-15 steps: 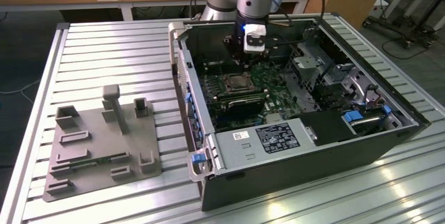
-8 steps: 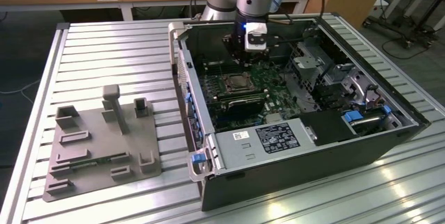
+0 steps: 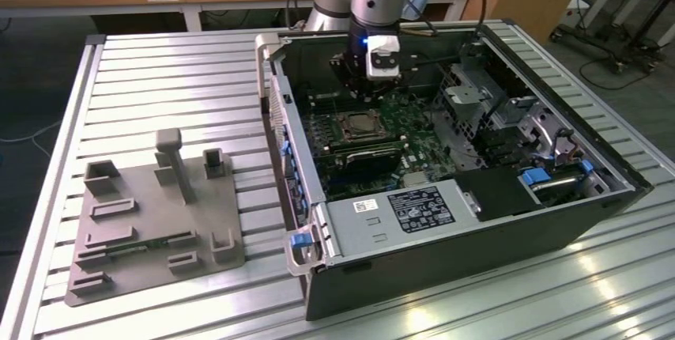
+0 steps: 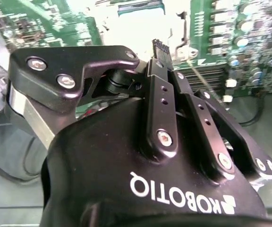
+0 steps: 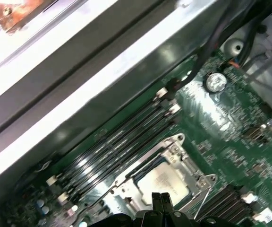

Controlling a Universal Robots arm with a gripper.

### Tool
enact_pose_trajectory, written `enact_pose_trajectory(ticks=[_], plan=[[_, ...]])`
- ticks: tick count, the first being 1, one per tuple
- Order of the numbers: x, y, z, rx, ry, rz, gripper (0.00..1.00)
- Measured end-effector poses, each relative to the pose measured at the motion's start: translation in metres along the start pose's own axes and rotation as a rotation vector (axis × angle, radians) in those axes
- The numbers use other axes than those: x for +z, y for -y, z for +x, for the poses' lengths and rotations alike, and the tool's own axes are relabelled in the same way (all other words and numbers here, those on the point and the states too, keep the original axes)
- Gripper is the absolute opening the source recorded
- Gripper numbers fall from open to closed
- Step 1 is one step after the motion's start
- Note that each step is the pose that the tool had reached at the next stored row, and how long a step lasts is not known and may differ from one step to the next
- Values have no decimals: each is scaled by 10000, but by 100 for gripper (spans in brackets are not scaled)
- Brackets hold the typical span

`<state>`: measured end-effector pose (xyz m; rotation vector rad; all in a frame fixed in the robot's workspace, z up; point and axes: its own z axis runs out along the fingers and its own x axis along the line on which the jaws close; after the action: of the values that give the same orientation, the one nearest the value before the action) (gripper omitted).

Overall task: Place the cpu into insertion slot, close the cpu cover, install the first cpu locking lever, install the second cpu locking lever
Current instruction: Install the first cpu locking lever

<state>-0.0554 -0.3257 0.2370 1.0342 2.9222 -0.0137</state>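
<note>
Robot claw (image 5: 160,199) hovers just above the cpu (image 5: 162,182).
The claw is closed and empty; the cpu cover (image 5: 178,153) lies flat around the cpu.

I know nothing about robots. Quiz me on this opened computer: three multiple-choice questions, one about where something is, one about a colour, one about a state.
1. Where is the flat silvery-grey square cpu?
A. In the silver-rimmed square socket
B. On a grey plastic plate
C. Between the gripper's fingers

2. What colour is the large circuit board?
A. Blue
B. Green
C. Red

3. How do the fingers of the black gripper stand?
A. Spread wide apart
B. Closed together
C. Clamped on a cable

Answers:
1 A: in the first wrist view the chip lies framed by the socket's metal rim.
2 B: green shows all around the socket.
3 B: in both wrist views the two tips meet with no gap.
</note>
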Motion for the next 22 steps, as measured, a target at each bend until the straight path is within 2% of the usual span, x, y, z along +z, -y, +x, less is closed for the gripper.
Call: enact_pose_trajectory(ticks=[5,10,13,18,22], plan=[[0,61,76,-201,-1,-9,10],[0,65,81,-926,-3,-36,10],[-3,67,83,-1192,-5,-47,10],[-32,81,100,-1315,-6,-53,10],[-40,143,177,-1346,-5,-55,10]])
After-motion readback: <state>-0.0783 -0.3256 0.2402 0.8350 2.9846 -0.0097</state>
